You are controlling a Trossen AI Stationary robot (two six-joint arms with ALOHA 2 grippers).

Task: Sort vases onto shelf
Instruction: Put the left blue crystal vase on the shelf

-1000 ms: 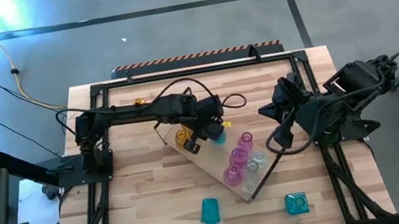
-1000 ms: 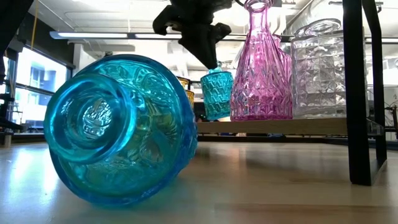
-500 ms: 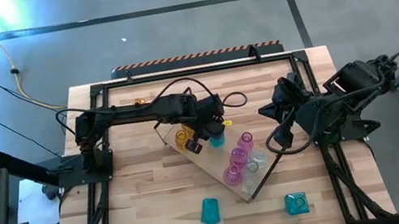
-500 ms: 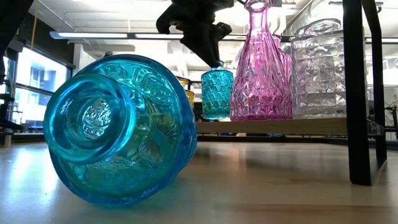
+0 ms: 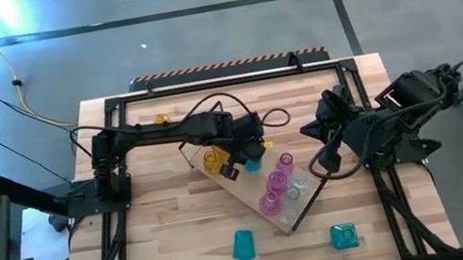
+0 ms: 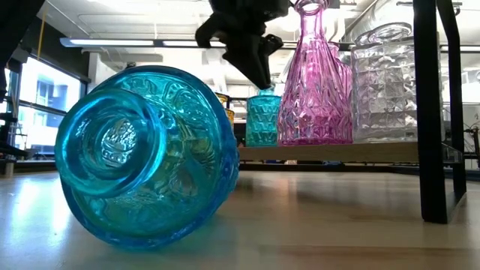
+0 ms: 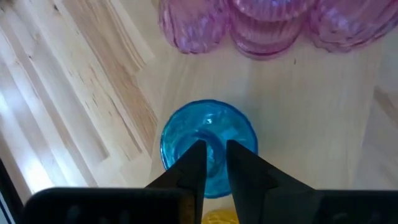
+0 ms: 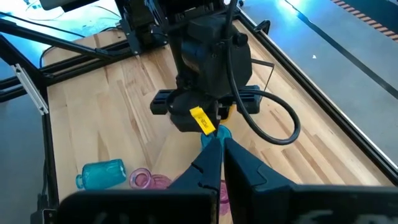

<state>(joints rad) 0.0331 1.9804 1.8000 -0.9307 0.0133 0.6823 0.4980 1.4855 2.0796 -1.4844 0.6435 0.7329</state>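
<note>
Left tool: above the teal vase – fingers narrowly parted, not gripping.
Teal vase: upright on the shelf, beside pink vases.
Right tool: closed – right of the shelf.

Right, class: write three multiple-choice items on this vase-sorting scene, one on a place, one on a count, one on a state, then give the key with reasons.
1. Where does the small teal vase under the left gripper stand?
A. on the shelf
B. on the floor
C. on a keyboard

2. How many teal vases rest on the tabletop off the shelf, in the high view?
A. none
B. two
C. five

3. How is the big teal vase nearest the low camera?
A. upright
B. stacked on another
C. lying on its side

Key: 1 A, it stands beside the pink vase on the board. 2 B, two show near the front edge. 3 C, its mouth faces the camera.
</note>
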